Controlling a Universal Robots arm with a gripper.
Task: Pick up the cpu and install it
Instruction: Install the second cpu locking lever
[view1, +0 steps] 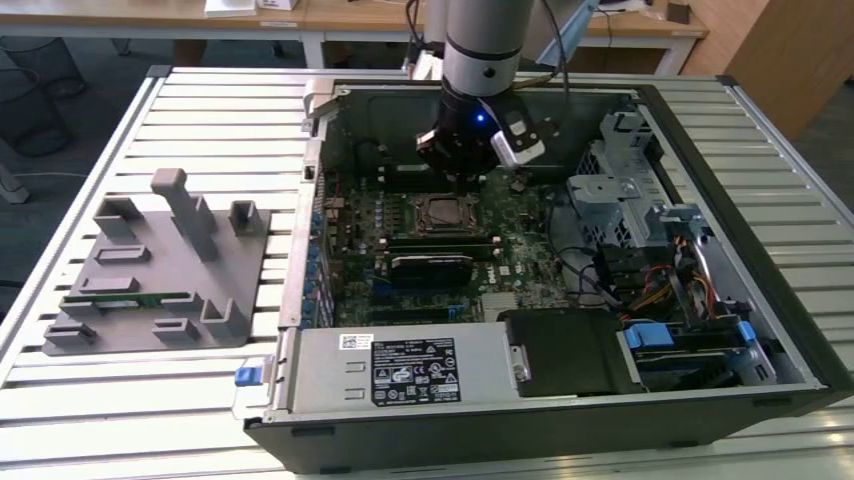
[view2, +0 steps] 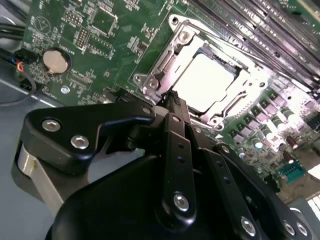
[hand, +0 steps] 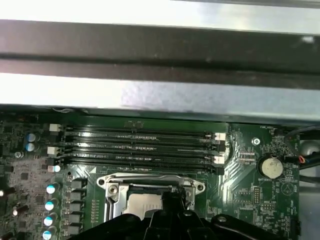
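Fingers (view2: 172, 97) are pinched narrow, holding nothing, just above the cpu (view2: 207, 82) seated in its socket; thin, light, fragile, best gripped by its edges.

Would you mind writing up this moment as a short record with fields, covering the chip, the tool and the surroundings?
chip: cpu lies flat inside the socket frame on the green board
tool: tool hangs just beside the socket, fingers together, holding nothing
arm: reaches down into the open computer case, above the socket
memory slots: long dark slots run alongside the socket
outside the case: grey holder tray on the slatted table, a green memory stick resting in it
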